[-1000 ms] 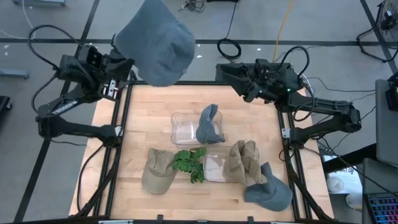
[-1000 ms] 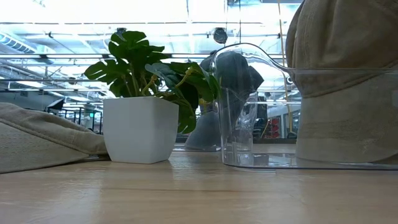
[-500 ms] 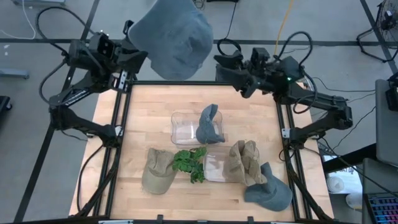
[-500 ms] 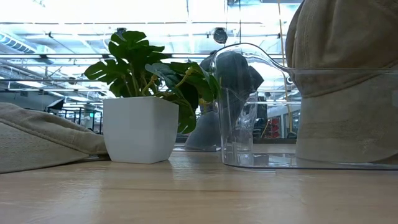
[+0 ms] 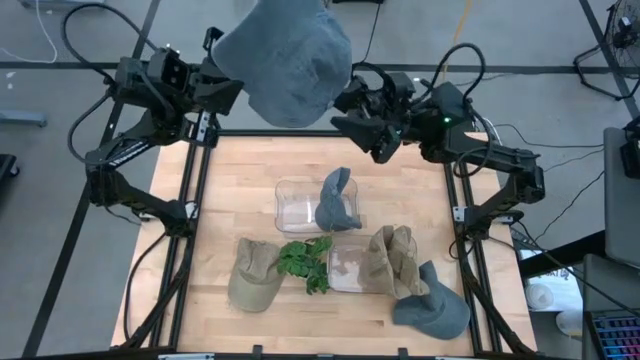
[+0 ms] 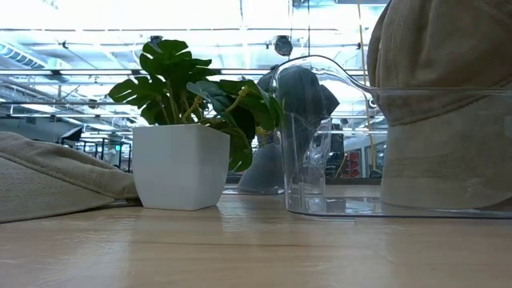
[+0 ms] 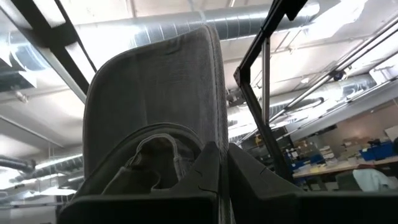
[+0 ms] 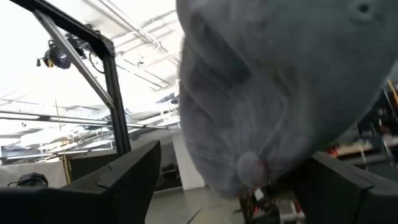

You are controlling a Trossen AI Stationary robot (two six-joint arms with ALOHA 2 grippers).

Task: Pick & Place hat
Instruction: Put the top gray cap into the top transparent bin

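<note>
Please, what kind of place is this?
Probably a workshop or lab hall: a wooden table set in a black frame, cables across the grey floor, and bare ducts under a high ceiling.

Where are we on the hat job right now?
Looks done: a blue-grey cap sits in one clear plastic bin, a tan cap in the other. In hand: the left gripper holds a large blue-grey denim hat high, shut on it; the open right gripper is beside it. Left: a khaki cap and a blue cap on the wooden table.
</note>
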